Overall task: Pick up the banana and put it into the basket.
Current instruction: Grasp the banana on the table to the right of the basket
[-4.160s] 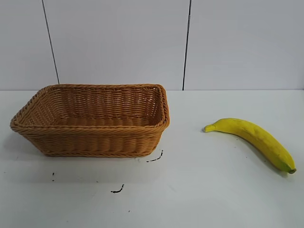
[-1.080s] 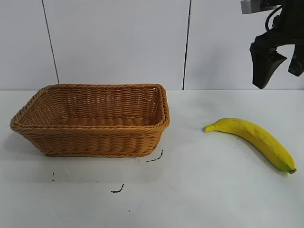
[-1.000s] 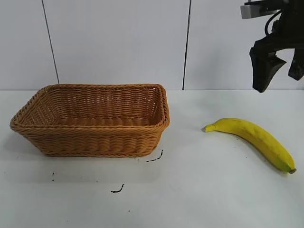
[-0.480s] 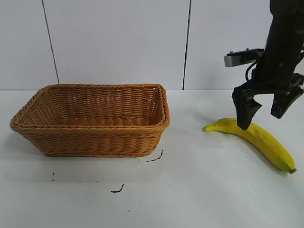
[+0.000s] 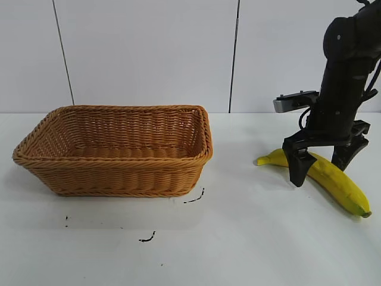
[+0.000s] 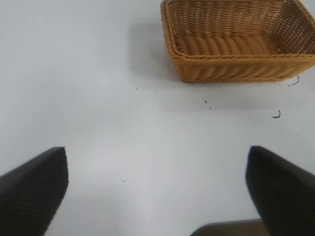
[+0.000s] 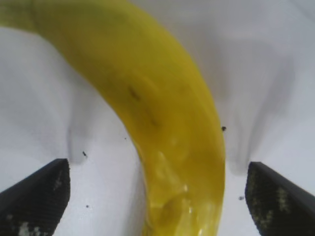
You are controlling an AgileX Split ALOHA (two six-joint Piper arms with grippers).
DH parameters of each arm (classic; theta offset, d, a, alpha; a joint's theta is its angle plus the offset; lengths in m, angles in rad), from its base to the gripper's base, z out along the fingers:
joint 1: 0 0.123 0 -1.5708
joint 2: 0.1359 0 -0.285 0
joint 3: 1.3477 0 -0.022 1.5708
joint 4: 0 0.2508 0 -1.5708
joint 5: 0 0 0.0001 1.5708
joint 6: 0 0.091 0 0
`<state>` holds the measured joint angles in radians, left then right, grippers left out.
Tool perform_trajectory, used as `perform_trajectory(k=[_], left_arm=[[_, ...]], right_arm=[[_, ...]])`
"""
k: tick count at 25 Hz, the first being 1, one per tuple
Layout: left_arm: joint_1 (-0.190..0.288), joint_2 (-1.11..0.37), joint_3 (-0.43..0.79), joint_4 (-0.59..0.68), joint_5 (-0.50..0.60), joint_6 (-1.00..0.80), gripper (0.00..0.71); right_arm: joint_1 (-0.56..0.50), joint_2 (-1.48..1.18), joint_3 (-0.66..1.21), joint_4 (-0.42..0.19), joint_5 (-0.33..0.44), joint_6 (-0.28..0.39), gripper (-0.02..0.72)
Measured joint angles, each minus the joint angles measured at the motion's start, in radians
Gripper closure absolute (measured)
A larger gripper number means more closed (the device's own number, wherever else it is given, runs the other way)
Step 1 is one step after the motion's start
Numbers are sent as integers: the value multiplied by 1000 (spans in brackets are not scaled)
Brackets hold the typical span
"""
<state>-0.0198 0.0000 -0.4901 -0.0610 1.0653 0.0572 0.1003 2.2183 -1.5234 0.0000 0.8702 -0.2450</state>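
The yellow banana (image 5: 333,182) lies on the white table at the right, stem end toward the basket, dark tip at the near right. My right gripper (image 5: 321,164) is open and low over the banana's middle, one finger on each side of it, not closed on it. In the right wrist view the banana (image 7: 167,113) runs between the two wide-apart fingertips (image 7: 37,196). The tan wicker basket (image 5: 116,149) stands at the left, empty; it also shows in the left wrist view (image 6: 236,42). My left gripper (image 6: 157,191) is open and empty above bare table, away from the basket.
Small dark marks (image 5: 193,198) lie on the table in front of the basket. A white panelled wall stands behind the table. Bare table lies between the basket and the banana.
My right arm has come down from high at the upper right to the banana; its open fingers now straddle the banana's middle. The banana and the basket have not moved.
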Motion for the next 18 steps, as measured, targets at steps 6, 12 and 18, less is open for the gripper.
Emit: perform_trajectory(k=[6, 12, 18], left_arm=[[0, 0, 0, 0, 0, 0, 15], [0, 0, 0, 0, 0, 0, 15], [0, 0, 0, 0, 0, 0, 15]], right_arm=[[0, 0, 0, 0, 0, 7, 34], [0, 0, 0, 0, 1, 42, 249], [0, 0, 0, -37, 6, 71, 385]])
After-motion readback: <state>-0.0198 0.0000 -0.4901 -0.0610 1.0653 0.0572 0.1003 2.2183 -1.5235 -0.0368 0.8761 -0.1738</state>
